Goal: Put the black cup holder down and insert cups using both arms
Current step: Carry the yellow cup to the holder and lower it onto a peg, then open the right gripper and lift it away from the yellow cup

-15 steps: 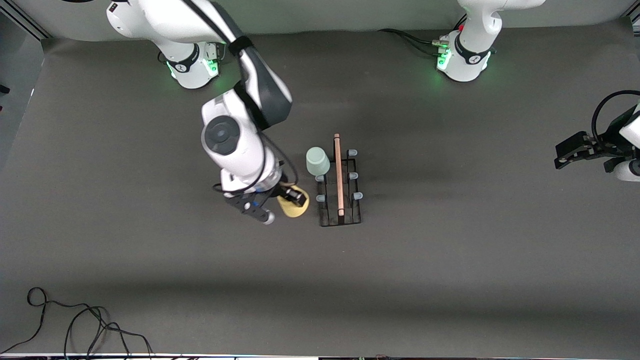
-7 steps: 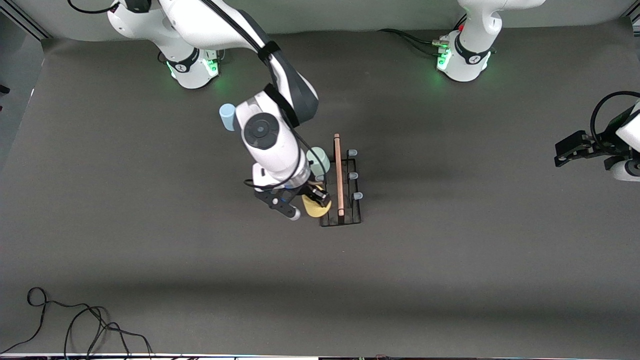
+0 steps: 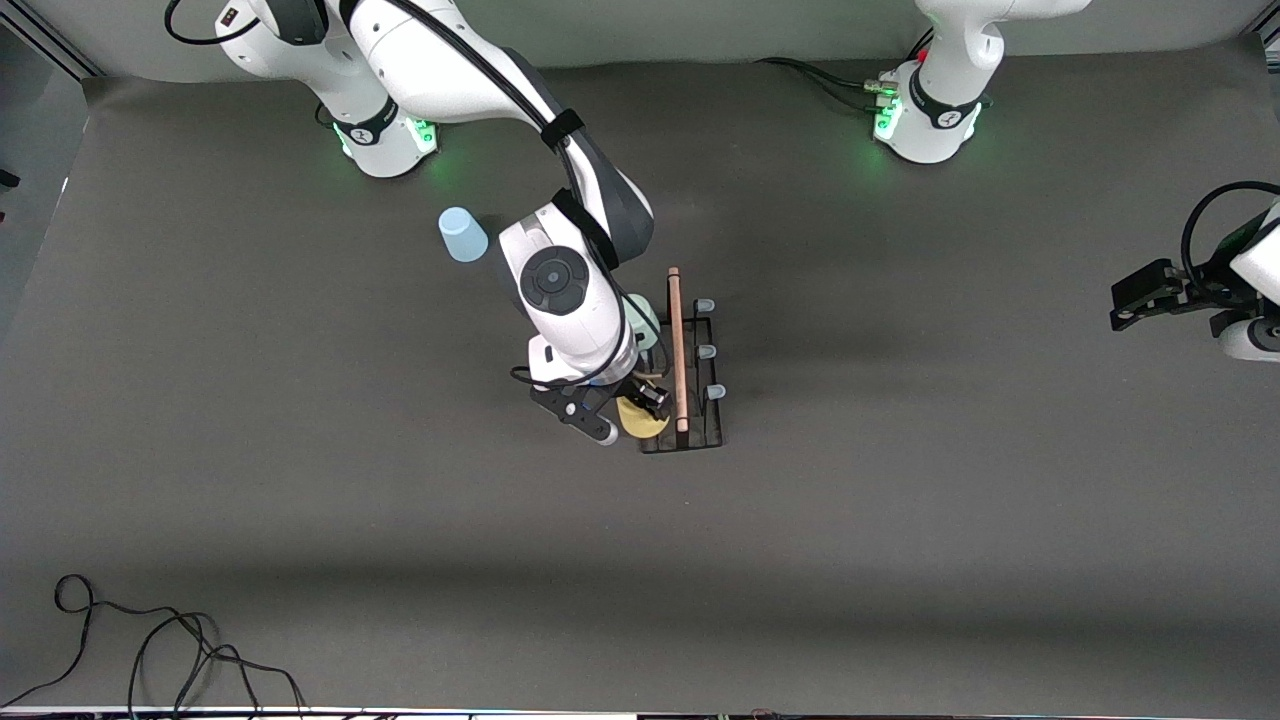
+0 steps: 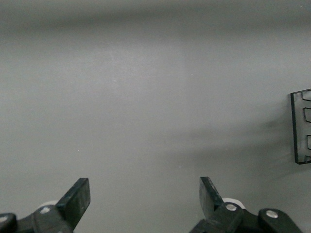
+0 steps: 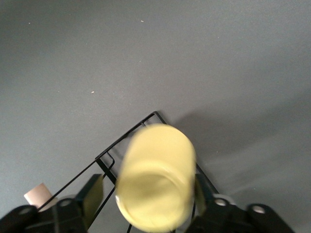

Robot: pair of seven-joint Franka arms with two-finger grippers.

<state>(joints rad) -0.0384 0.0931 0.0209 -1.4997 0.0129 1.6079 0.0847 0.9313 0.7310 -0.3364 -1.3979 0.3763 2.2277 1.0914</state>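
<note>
Dark gray desk [image 3: 900,520] is carrying the rack [image 3: 682,380]. Right gripper [image 3: 627,408] is letting go of the yellow cup [image 3: 640,420] over the rack's 7 o'clock corner. Left gripper [image 3: 1135,300] is waiting, fingers [image 4: 77,199] apart.

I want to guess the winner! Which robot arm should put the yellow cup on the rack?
The right arm. Its right gripper is letting go of the yellow cup, over the black cup holder. The left gripper waits open at the left arm's end of the table, holding nothing.
</note>
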